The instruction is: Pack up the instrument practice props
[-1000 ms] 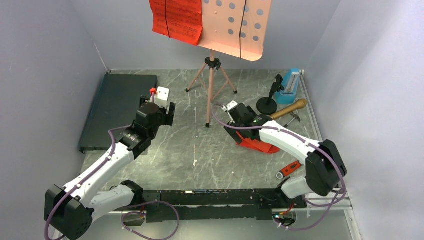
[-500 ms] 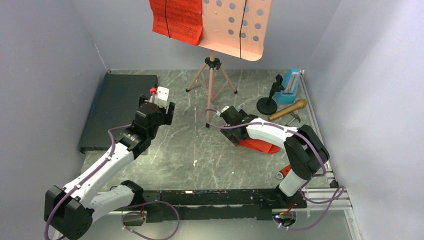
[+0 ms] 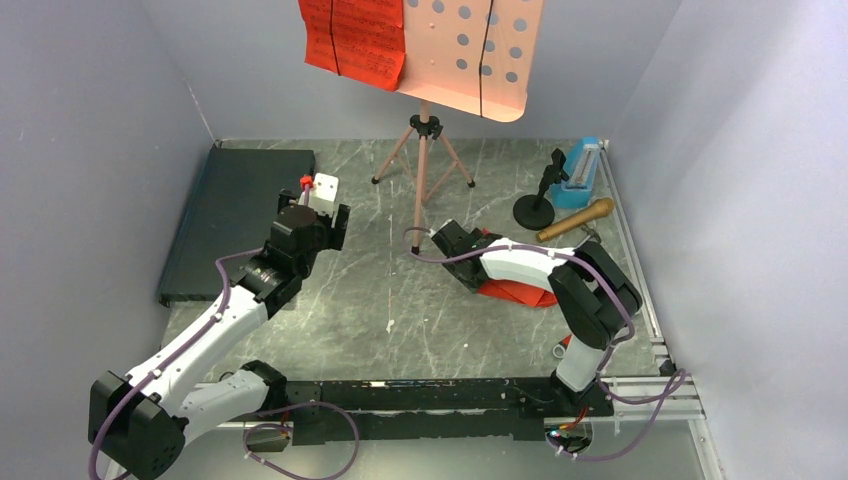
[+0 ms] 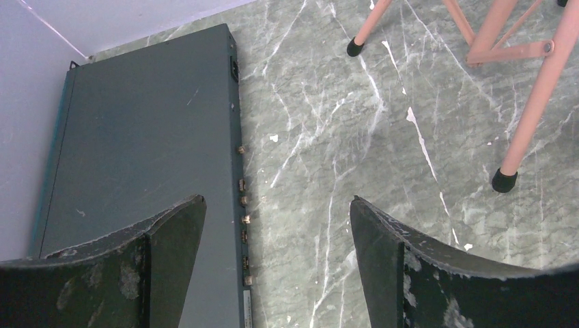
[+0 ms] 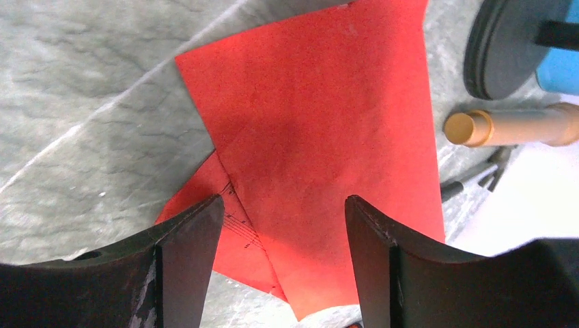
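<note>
Right gripper [image 5: 283, 205] agape over thin red sheets [image 5: 321, 123], contact unclear; left gripper [image 4: 278, 201] spread above marbled tabletop [image 4: 328, 123].

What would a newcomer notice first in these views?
The tall pink music stand at the back centre, with red sheet-music pages on its perforated desk. Next, more red pages lying loose on the table right of centre, with the right gripper open over them.
</note>
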`<state>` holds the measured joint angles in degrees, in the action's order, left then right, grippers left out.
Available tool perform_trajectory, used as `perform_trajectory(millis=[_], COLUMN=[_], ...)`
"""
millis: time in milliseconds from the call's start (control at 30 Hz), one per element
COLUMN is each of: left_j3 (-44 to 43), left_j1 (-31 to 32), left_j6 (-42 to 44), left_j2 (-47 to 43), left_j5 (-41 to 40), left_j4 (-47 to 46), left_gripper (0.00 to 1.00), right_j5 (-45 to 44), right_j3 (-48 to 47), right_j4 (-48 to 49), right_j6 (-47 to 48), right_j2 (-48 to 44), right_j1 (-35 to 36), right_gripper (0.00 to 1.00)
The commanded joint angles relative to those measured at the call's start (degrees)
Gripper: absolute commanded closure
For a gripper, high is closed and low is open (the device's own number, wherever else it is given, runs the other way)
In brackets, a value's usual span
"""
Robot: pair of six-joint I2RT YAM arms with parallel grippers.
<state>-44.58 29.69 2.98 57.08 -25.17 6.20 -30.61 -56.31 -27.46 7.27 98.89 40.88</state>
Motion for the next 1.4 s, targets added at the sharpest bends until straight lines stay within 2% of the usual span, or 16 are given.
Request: perform_trajectory(millis=[0,133,300,467,633,833,1000,1133,1367], left_j3=[-0.33,-0.33,-0.33,-0.42,-0.59,-0.64,-0.97,-1.20,-1.43], left_j1=[-0.25,-0.25,-0.25,-0.25,-0.29,-0.18,-0.09,0.09,0.28], left_j6=[0.45,0.49,0.31,0.02,-0.25,0.12,-0.04,-0.58,-0.57], left_j2=[-1.31,-1.41,-1.66,-1.63,-1.43,-0.90,0.39,1.25,2.53], left_j5=[0.50,0.48,0.72,2.06,6.29,15.30,21.62,24.18,23.77], left_j4=[-2.75,-2.77,-2.59,-2.47,-2.25,-2.24,-1.87,-1.76,-1.53], left_gripper=[0.18,0.18,0.18,0.18,0.18,0.17,0.16,0.15,0.16], right_j5=[-9.13,-12.54,-2.94,7.66,11.06,19.95,22.15,24.86,29.46], right_j3=[-1.83,-3.48,-2.60,5.58,11.84,19.82,22.86,25.77,28.11], right_j4=[-1.19,-3.68,-5.48,-3.44,-4.25,-1.02,1.46,5.62,11.87], right_j6=[-4.17,-11.99,-22.75,-33.68,-42.78,-47.08,-48.20,-48.01,-48.50], right_j2=[0.67,-2.35,-9.90,-20.89,-30.54,-35.91,-37.08,-36.37,-38.39], right_j1=[-0.01,-1.23,-6.32,-14.35,-20.40,-28.33,-30.01,-30.84,-31.38], right_gripper=[0.31,0.30,0.27,0.24,0.23,0.21,0.21,0.20,0.23])
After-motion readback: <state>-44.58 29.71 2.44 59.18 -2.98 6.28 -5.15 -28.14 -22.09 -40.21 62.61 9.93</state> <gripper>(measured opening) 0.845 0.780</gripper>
